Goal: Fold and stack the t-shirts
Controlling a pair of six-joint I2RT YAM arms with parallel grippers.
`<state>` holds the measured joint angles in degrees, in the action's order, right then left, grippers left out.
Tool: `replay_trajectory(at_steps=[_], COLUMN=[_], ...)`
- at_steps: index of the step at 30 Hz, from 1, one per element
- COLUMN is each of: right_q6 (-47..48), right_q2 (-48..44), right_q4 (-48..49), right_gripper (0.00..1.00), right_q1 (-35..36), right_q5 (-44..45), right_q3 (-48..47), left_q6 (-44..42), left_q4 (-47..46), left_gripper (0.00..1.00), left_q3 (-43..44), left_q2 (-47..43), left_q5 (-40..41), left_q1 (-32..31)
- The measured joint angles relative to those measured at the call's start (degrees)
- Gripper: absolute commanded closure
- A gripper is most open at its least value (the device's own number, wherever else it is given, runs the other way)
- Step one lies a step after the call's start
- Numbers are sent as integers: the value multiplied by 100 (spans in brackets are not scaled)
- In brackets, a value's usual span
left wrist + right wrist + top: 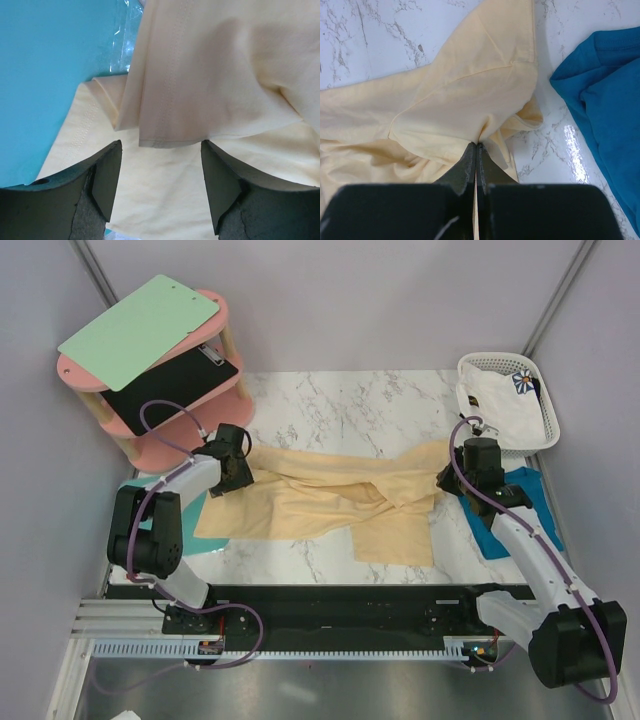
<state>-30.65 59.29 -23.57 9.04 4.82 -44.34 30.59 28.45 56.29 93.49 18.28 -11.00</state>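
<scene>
The large pale yellow t-shirt [330,502] lies crumpled across the middle of the marble table. My left gripper [240,480] hovers open over its left end; in the left wrist view [160,172] a folded hem of the yellow shirt [210,80] lies just ahead of the open fingers, nothing between them. My right gripper [446,480] is shut on a bunched fold at the shirt's right end, as the right wrist view [477,146] shows. The teal-blue t-shirt [525,502] lies at the right, partly under my right arm, and shows in the right wrist view [605,100]. The white flower-print shirt [498,400] lies in the basket.
A white lattice basket [500,364] stands at the back right. A pink two-tier shelf [225,340] at the back left carries a pale green board [140,328] and a black clipboard [170,385]. A flat turquoise board [50,75] lies under the yellow shirt's left edge.
</scene>
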Motion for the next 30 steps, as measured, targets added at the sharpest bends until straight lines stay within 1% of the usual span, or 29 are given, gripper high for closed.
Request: replay_trajectory(at_steps=[5, 14, 18, 24, 30], right_q6=[4, 48, 48, 48, 48], right_q2=[81, 184, 192, 262, 293], right_q4=[2, 2, 9, 90, 90], right_gripper=[100, 100, 100, 100, 100], right_q1=[0, 0, 0, 0, 0], right_q5=[-9, -103, -162, -254, -306], right_q3=[0, 0, 0, 33, 74], left_q6=[28, 136, 157, 166, 188], left_q4=[-122, -243, -310, -667, -807], left_gripper=[28, 29, 30, 30, 29], left_q3=[-42, -31, -50, -402, -409], left_q2=[-101, 289, 96, -597, -424], left_q5=[7, -94, -162, -282, -459], left_q1=[2, 4, 4, 17, 85])
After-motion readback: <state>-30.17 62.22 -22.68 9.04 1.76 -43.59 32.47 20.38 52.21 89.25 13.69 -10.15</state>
